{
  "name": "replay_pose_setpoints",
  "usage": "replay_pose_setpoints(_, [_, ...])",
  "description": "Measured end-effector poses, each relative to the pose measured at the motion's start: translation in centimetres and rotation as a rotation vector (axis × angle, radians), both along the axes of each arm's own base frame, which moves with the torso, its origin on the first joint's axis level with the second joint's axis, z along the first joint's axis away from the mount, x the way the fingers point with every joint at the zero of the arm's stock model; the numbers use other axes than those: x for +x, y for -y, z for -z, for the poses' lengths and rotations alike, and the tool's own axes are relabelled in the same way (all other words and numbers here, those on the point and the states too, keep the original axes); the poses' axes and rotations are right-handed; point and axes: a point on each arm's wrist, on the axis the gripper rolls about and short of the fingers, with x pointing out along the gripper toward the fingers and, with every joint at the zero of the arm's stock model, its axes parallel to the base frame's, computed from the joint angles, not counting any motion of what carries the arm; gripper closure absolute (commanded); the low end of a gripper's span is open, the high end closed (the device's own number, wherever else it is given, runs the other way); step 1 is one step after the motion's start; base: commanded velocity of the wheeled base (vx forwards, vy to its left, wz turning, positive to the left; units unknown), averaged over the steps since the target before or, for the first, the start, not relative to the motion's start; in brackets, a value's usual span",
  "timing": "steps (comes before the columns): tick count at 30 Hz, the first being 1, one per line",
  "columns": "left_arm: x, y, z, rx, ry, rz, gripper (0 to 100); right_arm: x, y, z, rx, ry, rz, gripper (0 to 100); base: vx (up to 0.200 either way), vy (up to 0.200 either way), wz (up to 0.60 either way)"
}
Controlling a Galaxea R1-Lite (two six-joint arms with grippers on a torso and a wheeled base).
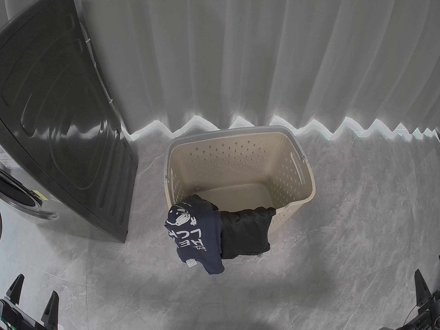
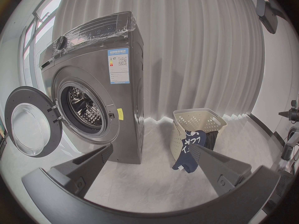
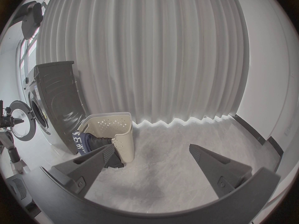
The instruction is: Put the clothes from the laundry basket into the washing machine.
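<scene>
Navy printed garment [image 1: 195, 239] and a black garment [image 1: 245, 237] hung over the near rim of the beige laundry basket [image 1: 238, 161], well ahead of both pairs of fingers and between them. The left gripper [image 2: 151, 147] stood spread wide and empty, the washing machine [image 2: 93, 59] ahead of it, door [image 2: 29, 122] swung open. The right gripper [image 3: 151, 147] was equally wide, holding nothing.

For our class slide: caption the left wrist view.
Left end effector open before open washing machine; clothes draped over laundry basket.
</scene>
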Motion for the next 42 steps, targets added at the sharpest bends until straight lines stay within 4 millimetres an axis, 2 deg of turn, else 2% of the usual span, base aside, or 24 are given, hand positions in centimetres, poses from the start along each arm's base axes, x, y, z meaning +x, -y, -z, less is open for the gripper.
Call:
replay_pose_setpoints(5, [0.0, 0.0, 0.0, 0.001, 0.0, 0.0, 0, -0.2, 0.0, -0.9, -0.003, 0.023, -0.026, 0, 0.0, 0.0, 0.0])
replay_pose_setpoints(11, [0.0, 0.0, 0.0, 0.001, 0.0, 0.0, 0, 0.7, -0.2, -3.6, -0.003, -0.007, -0.103, 0, 0.0, 0.0, 0.0])
replay_pose_setpoints(16, [0.0, 0.0, 0.0, 0.001, 0.0, 0.0, 0, 3.1, -0.4, -5.9, 0.007, -0.079, -0.194, 0, 0.0, 0.0, 0.0])
replay_pose_setpoints(22, [0.0, 0.0, 0.0, 0.001, 0.0, 0.0, 0, 7.8, -1.1, -7.4, 0.076, -0.227, -0.326, 0, 0.0, 0.0, 0.0])
replay_pose_setpoints(28, [0.0, 0.0, 0.0, 0.001, 0.0, 0.0, 0, 12.3, -3.7, -7.7, 0.16, -0.364, -0.431, 0, 0.0, 0.0, 0.0])
replay_pose_setpoints(33, [0.0, 0.0, 0.0, 0.001, 0.0, 0.0, 0, 15.2, -6.1, -7.1, 0.166, -0.433, -0.443, 0, 0.0, 0.0, 0.0])
replay_pose_setpoints(42, [0.0, 0.0, 0.0, 0.0, 0.0, 0.0, 0, 18.5, -8.2, -5.9, 0.149, -0.532, -0.42, 0, 0.0, 0.0, 0.0])
